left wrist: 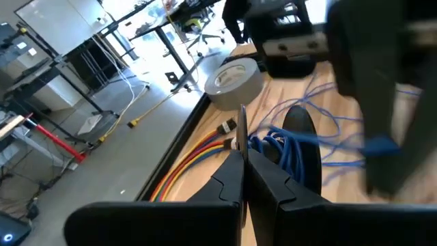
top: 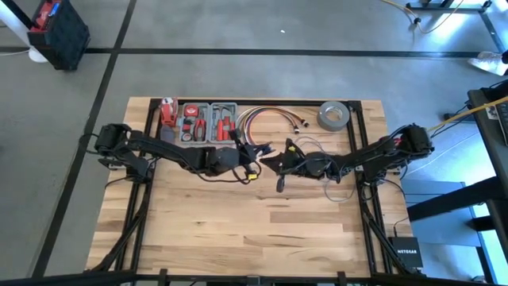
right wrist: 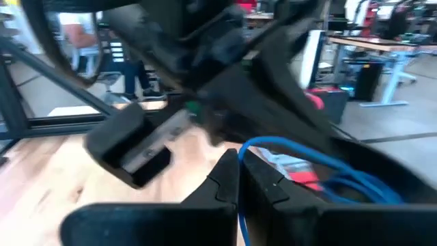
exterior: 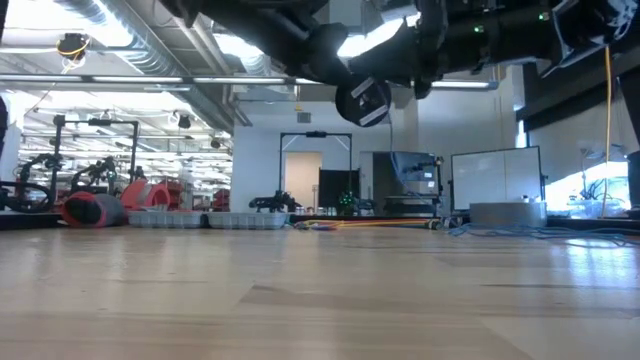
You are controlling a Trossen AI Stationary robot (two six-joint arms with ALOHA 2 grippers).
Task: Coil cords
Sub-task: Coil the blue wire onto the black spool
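on the table, far edge: tool tray (top: pixel 205 121) with red-handled tools at left, then a fan of red, yellow and white cables (top: pixel 266 119) with plug ends, then a grey tape roll (top: pixel 333 116) at right.
left arm: reaches from the table's left side toward the middle, raised above the wood.
left gripper (top: pixel 255 151): fingers pressed together; in its wrist view a thin dark edge rises from between the tips, so it is pinching part of the bundle of blue wire.
blue wire (left wrist: pixel 290 147): bundle of loops, held up in the air at the left gripper's tips, with stray strands spreading out over the table.
black disc (left wrist: pixel 300 123): dark round shape among the blue loops, held up at the left gripper; what cord, if any, goes with it cannot be made out.
right gripper (top: pixel 279 163): just beside the left gripper at mid-table, fingers closed; the blue wire arches up from the finger line in its wrist view, apparently pinched there.
right arm: comes in from the table's right side, also held above the surface.
low view: both arms hang overhead, clear of the wood.
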